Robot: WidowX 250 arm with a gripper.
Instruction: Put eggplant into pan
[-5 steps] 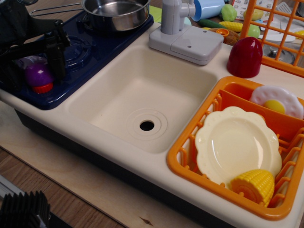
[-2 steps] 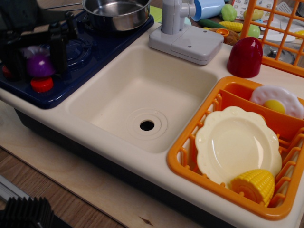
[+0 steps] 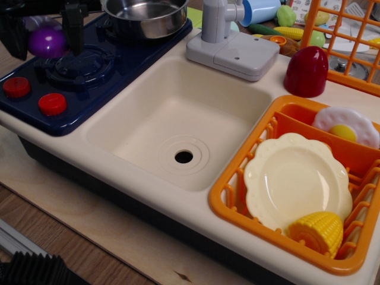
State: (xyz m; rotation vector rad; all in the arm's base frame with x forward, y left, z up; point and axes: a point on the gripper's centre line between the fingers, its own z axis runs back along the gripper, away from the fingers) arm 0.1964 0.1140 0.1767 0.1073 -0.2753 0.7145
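Observation:
The purple eggplant (image 3: 46, 41) hangs between the two black fingers of my gripper (image 3: 44, 37) at the upper left, lifted above the dark blue stove (image 3: 89, 89). The gripper is shut on it, and the fingers (image 3: 73, 31) hide its sides. Its green stem cap does not show. The shiny steel pan (image 3: 145, 16) sits on the stove's back burner, to the right of the gripper and a little farther back. Its inside looks empty, and its handle runs left behind the gripper.
Two red knobs (image 3: 52, 104) sit on the stove's front left. A cream sink basin (image 3: 178, 119) lies in the middle, with a grey faucet (image 3: 228, 41) behind it. An orange dish rack (image 3: 249, 178) at right holds a plate, toy corn and a fried egg. A dark red dome (image 3: 306, 71) stands nearby.
The gripper has risen and moved back with the eggplant, from low over the stove's front edge up towards the pan. Both red knobs are now uncovered.

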